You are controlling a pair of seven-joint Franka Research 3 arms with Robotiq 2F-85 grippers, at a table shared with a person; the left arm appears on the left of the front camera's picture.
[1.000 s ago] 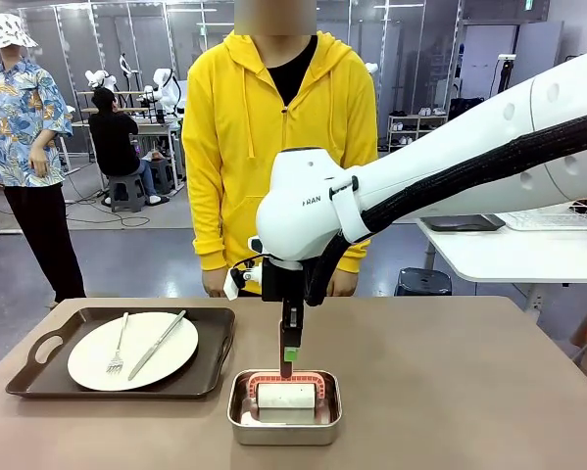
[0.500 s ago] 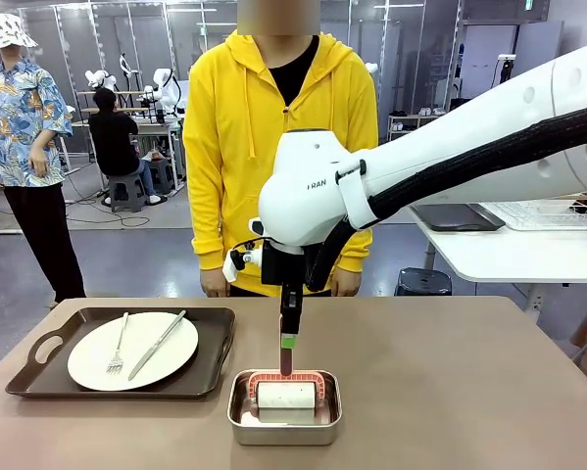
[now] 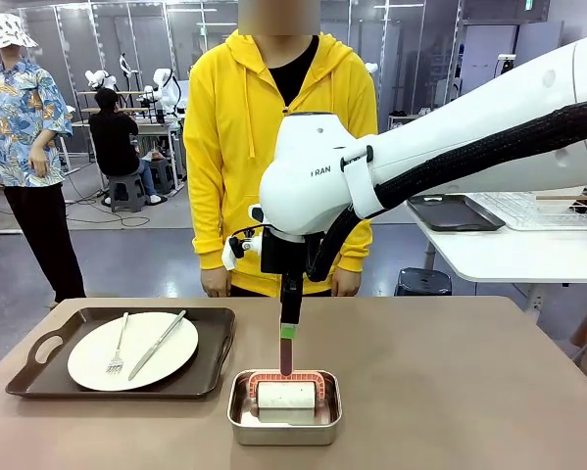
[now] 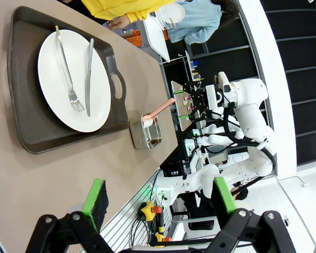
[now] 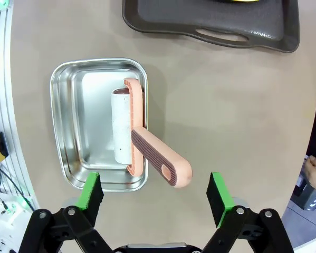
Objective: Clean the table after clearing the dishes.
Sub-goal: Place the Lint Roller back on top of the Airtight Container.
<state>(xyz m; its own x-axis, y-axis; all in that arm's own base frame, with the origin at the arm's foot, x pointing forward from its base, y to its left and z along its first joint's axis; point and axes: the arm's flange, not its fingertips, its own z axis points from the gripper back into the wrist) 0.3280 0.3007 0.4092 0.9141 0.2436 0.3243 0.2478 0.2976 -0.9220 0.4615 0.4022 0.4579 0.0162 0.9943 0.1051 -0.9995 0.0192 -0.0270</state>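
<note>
On the brown table (image 3: 450, 392), at its left, a white plate (image 3: 133, 350) with a fork and a knife lies on a dark tray (image 3: 218, 360). My right gripper (image 3: 289, 333) hangs over a steel pan (image 3: 284, 423) holding a white roller with a salmon handle (image 3: 286, 358). From the right wrist, my right gripper (image 5: 155, 192) is open, its green pads wide on either side of the handle (image 5: 160, 163) and clear of it. My left gripper (image 4: 160, 197) is open and holds nothing, with the plate (image 4: 68, 79), tray (image 4: 26, 121) and pan (image 4: 144, 132) far beyond it.
A person in a yellow hoodie (image 3: 273, 127) stands at the far edge of the table, hands low. A white table with a wire rack (image 3: 509, 250) stands off to the right. The tray's handled edge (image 5: 210, 23) lies just past the pan (image 5: 68, 121).
My right gripper has opened, let go of the roller's handle and risen a little. The roller stays in the pan. The plate and tray have not moved.
</note>
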